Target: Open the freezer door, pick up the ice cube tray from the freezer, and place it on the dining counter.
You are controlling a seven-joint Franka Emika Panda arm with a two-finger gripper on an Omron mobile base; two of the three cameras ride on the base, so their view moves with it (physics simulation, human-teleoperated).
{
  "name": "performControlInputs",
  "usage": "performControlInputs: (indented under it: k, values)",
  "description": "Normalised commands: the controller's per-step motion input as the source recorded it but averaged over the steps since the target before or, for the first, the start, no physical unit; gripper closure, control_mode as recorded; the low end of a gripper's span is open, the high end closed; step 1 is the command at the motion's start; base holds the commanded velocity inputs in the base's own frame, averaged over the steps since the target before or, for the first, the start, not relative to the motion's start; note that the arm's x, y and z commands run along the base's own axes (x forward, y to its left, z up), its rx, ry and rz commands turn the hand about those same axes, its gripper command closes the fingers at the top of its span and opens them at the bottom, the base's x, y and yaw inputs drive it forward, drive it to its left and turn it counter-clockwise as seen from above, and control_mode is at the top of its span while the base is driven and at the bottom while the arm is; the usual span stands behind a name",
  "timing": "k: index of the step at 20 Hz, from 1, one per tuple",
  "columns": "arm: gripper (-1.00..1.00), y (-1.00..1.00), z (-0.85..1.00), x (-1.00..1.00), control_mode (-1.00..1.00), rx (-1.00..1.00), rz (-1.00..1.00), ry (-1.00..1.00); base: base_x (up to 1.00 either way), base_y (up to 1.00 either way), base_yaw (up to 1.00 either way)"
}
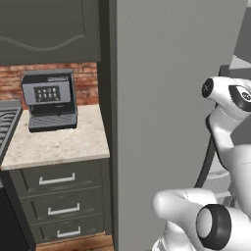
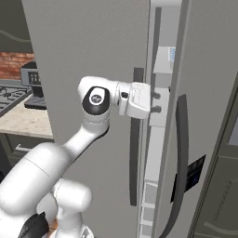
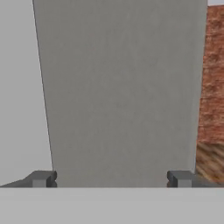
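we find the gripper with jaws spread wide and holding nothing, poised at the gap beside the freezer door, near its dark handle. we judge the door-opening step in hand; next, the door must swing wider before any reach inside. beyond, the freezer shelves are partly hidden, a pale blue patch high inside may be the ice cube tray, too small to confirm.

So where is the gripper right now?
In the right base view the open gripper sits at mid height beside the dark handle, at the gap of the partly opened freezer door.
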Motion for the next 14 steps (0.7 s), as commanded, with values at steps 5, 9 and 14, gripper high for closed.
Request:
performControlInputs:
  k: [5, 9, 14]
  values:
    - [-1.0, -0.57, -0.13, 0.0, -1.0, 0.02, 0.0, -0.03, 0.0, 0.0, 0.0]
    - [-1.0, -0.5, -0.17, 0.0, -1.0, 0.0, 0.0, -0.04, 0.0, 0.0, 0.0]
    - [-1.0, -0.53, -0.13, 0.0, -1.0, 0.0, 0.0, -0.05, 0.0, 0.0, 0.0]
